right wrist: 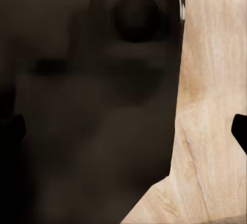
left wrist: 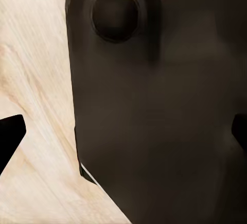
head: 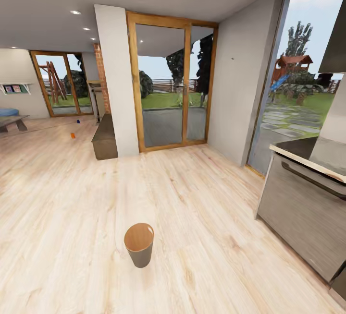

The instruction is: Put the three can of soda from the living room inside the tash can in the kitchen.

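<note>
The wood floor [head: 96, 218] fills the head view, with glass doors [head: 173, 83] at twelve o'clock and a grey cabinet [head: 302, 213] under a dark worktop [head: 307, 153] at three. The bin [head: 139, 244] stands upright at six. Far off at ten lie an orange can [head: 73, 135] and a blue can [head: 78, 121], well apart. No writing is legible. Each wrist view shows a dark robot body over floor; both pairs of jaws are spread apart, holding nothing.

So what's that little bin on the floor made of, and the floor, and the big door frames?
The bin looks like matte grey plastic or metal outside, with a coppery-brown lining; which one is unclear. The floor looks like pale wood planks, with visible grain lines and a slight sheen. The door frames look like warm, varnished wood around clear glass, since the garden shows through.
</note>
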Robot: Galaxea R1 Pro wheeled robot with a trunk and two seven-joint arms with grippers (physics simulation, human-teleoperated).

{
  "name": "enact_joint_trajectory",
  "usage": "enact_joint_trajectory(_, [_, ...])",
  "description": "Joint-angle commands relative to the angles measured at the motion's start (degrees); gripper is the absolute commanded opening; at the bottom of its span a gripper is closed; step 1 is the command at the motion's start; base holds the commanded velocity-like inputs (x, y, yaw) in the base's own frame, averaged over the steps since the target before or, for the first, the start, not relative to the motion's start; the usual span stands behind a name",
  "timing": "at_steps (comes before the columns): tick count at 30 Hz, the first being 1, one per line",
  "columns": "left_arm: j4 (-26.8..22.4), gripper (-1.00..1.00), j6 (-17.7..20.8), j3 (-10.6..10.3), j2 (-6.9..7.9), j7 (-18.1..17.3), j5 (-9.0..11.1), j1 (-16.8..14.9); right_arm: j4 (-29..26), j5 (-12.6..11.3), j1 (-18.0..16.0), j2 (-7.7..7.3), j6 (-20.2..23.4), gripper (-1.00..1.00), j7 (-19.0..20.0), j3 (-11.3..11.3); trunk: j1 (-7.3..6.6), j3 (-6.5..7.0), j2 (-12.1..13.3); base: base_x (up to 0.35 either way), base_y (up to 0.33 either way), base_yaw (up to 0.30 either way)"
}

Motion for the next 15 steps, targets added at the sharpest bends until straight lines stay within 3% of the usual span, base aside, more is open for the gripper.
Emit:
enact_joint_trajectory(1, [0.3, 1.00, 0.3, 0.3, -0.23, 0.2, -0.2, 0.3, 0.3, 0.3, 0.3, -0.33, 0.0, 1.00, -0.3, 0.3, 0.00, 0.00, 0.0, 0.000, 0.000, 0.000])
enact_joint_trajectory(6, [2.0, 1.00, 1.4, 0.3, -0.20, 0.2, -0.2, 1.9, 2.0, 0.5, 1.4, -0.55, 0.0, 1.00, -0.4, 0.8, 0.00, 0.00, 0.0, 0.000, 0.000, 0.000])
enact_joint_trajectory(15, [2.3, 1.00, 1.4, 0.3, -0.20, 0.2, -0.2, 1.9, 3.8, 0.5, 1.4, -0.55, 0.0, 1.00, -0.4, 0.8, 0.00, 0.00, 0.0, 0.000, 0.000, 0.000])
